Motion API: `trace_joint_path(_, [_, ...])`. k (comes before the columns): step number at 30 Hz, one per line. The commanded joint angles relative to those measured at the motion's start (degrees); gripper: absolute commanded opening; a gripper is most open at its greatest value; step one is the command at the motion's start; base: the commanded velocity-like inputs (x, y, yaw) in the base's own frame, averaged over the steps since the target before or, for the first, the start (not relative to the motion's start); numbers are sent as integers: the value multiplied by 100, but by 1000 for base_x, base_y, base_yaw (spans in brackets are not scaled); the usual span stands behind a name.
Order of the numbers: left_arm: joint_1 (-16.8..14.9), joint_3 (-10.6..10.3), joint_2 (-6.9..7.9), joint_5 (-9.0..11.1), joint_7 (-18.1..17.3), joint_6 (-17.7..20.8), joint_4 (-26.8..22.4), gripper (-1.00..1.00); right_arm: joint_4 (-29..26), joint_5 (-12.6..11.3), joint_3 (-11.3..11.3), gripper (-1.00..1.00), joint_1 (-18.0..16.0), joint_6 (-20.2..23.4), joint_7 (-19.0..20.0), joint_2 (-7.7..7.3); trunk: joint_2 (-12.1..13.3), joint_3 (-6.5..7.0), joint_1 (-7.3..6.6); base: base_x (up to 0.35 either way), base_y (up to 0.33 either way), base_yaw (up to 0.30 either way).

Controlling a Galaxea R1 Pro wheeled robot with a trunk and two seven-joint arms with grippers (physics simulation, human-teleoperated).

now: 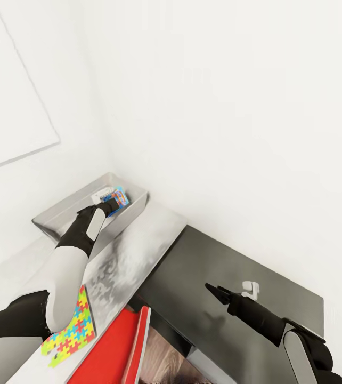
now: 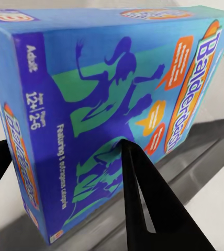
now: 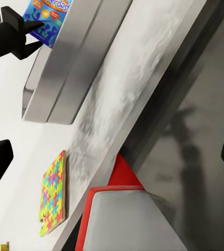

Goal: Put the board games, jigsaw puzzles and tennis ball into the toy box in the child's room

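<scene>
My left gripper (image 1: 108,205) is shut on a blue Balderdash board game (image 1: 116,198), held tilted over the inside of the grey toy box (image 1: 59,216) at the table's far corner. In the left wrist view the black fingers (image 2: 143,209) clamp the board game (image 2: 107,94) across its narrow end, with the toy box wall (image 2: 209,149) behind. One jigsaw puzzle (image 1: 71,330) lies flat on the table (image 1: 139,245) beside my left forearm. My right gripper (image 1: 214,291) hovers open and empty over the dark cabinet. The right wrist view shows the puzzle (image 3: 53,194) and the toy box (image 3: 65,68).
The low dark grey cabinet (image 1: 235,277) adjoins the table on the right, with a small white fitting (image 1: 251,289) on it. A red-edged object (image 1: 120,346) stands below the table's near edge. White walls close in behind the toy box and cabinet.
</scene>
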Motion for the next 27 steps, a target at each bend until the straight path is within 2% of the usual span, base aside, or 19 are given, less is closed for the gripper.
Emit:
trace_joint_path(1, [-4, 14, -4, 55, 17, 26, -11, -100, -2, -19, -6, 100, -4, 32, 8, 2, -11, -17, 3, 0, 0, 0])
trace_joint_path(6, [-9, 15, -2, 55, 18, 30, -17, -100, -2, -16, -5, 100, -4, 29, 6, 4, -11, -37, 3, 0, 0, 0])
trace_joint_path(14, [-186, 15, -1, 55, 20, 47, -19, -100, -3, -13, 3, 100, -4, -43, -9, 5, -11, -42, 3, 0, 0, 0])
trace_joint_path(27, [-214, 15, -1, 61, 22, 82, -20, -100, -2, -12, -4, 100, -4, -48, 4, 5, -11, -42, 3, 0, 0, 0])
